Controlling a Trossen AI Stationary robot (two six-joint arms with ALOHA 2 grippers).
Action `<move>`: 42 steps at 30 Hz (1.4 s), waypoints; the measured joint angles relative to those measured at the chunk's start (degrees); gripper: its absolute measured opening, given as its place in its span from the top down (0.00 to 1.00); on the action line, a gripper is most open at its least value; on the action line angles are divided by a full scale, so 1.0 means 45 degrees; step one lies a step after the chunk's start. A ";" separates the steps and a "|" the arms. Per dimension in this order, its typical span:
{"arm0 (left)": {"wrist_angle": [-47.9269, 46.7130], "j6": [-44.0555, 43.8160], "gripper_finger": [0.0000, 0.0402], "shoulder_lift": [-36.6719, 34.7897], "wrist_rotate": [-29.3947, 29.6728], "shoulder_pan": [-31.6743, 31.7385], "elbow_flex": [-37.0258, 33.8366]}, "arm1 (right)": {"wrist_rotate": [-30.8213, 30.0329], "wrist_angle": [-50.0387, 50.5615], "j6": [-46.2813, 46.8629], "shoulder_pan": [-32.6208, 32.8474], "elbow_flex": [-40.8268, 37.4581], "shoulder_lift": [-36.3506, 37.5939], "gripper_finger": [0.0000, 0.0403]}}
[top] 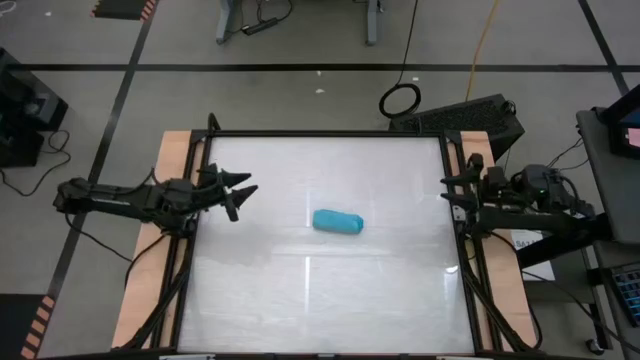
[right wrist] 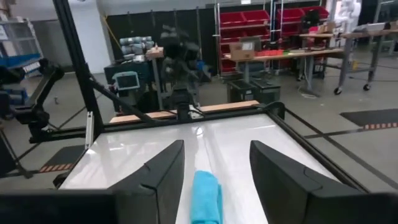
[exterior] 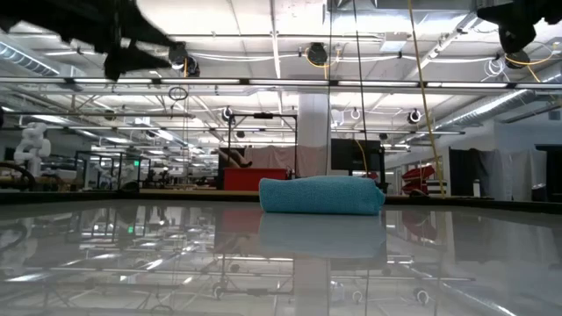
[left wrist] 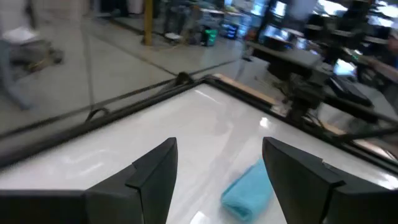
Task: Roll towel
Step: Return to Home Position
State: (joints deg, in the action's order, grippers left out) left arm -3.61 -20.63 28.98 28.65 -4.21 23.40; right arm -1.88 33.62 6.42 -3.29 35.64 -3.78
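Lying snugly rolled, turquoise towel (top: 337,222)

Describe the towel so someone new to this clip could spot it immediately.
Start at the glossy white table framed in black. Near its middle, between the left claw and right claw but touching neither, lies the towel. It is a turquoise roll, the only thing on the surface.

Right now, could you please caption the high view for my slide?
Rolled blue towel lies on the table; left hand hovers open clear of it, right hand open at the edge.
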 joint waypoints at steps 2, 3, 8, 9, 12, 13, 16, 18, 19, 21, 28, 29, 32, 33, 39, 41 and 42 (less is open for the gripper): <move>0.0216 -0.0675 0.40 -0.0441 0.0368 0.0004 -0.0786 | -0.0102 0.0160 -0.0018 0.0000 0.0000 0.0265 0.58; 0.0341 -0.0811 0.40 -0.0608 0.0370 0.0011 -0.1022 | -0.0248 0.0163 -0.0001 0.0000 0.0000 0.0338 0.58; 0.0310 -0.0635 0.40 -0.1007 0.0518 0.0012 -0.1277 | -0.0236 0.0199 0.0716 0.0000 0.0000 0.0424 0.58; 0.0203 -0.0634 0.40 -0.1002 0.0514 0.0010 -0.1286 | -0.0241 0.0270 0.0990 0.0000 0.0000 0.0424 0.58; -0.0409 -0.0732 0.40 -0.1002 -0.0109 0.0010 -0.1297 | -0.0241 0.0565 0.1445 0.0000 -0.0005 0.0424 0.58; -0.0725 -0.0972 0.40 -0.1004 -0.0357 0.0010 -0.1297 | -0.0241 0.0562 0.1462 0.0000 -0.0005 0.0424 0.58; -0.1728 -0.1751 0.40 -0.1109 -0.0574 0.0010 -0.1297 | -0.0241 0.0488 0.1476 0.0000 -0.0005 0.0424 0.58; -0.2111 -0.1993 0.40 -0.1198 -0.0596 0.0010 -0.1297 | -0.0241 0.0306 0.1435 0.0000 -0.0005 0.0462 0.58; -0.2160 -0.2012 0.40 -0.1267 -0.0607 0.0010 -0.1297 | -0.0241 0.0247 0.1384 0.0000 -0.0005 0.0540 0.58; -0.2137 -0.2008 0.40 -0.1418 -0.0676 0.0010 -0.1297 | -0.0266 0.0287 0.1176 0.0005 -0.0005 0.0707 0.58; -0.2085 -0.2411 0.40 -0.2414 -0.1104 -0.0022 -0.2213 | -0.0567 0.0149 0.1044 0.0005 -0.0283 0.0797 0.58; -0.2100 -0.2587 0.40 -0.2604 -0.1234 -0.0054 -0.2460 | -0.0577 0.0091 0.1086 0.0005 -0.0425 0.0793 0.58; -0.1626 -0.2955 0.40 -0.3182 -0.1309 -0.0267 -0.3169 | -0.0595 -0.0216 0.1373 0.0005 -0.0893 0.0789 0.58; -0.1458 -0.2991 0.40 -0.3346 -0.1305 -0.0336 -0.3421 | -0.0605 -0.0242 0.1524 0.0005 -0.1119 0.0793 0.58; -0.0527 -0.2873 0.40 -0.3992 -0.1008 -0.0608 -0.4407 | -0.0633 -0.1804 0.2254 0.0005 -0.2542 0.0793 0.58; -0.0168 -0.2653 0.40 -0.4015 -0.0971 -0.0736 -0.4511 | -0.0629 -0.1949 0.2650 0.0005 -0.2800 0.0786 0.58; -0.0093 -0.2558 0.40 -0.4037 -0.0949 -0.0811 -0.4536 | -0.0632 -0.1960 0.2722 0.0005 -0.2829 0.0784 0.58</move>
State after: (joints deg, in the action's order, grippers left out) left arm -4.02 -32.14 10.81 24.38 -7.86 2.98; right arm -4.72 24.80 18.67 -3.27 22.91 -0.25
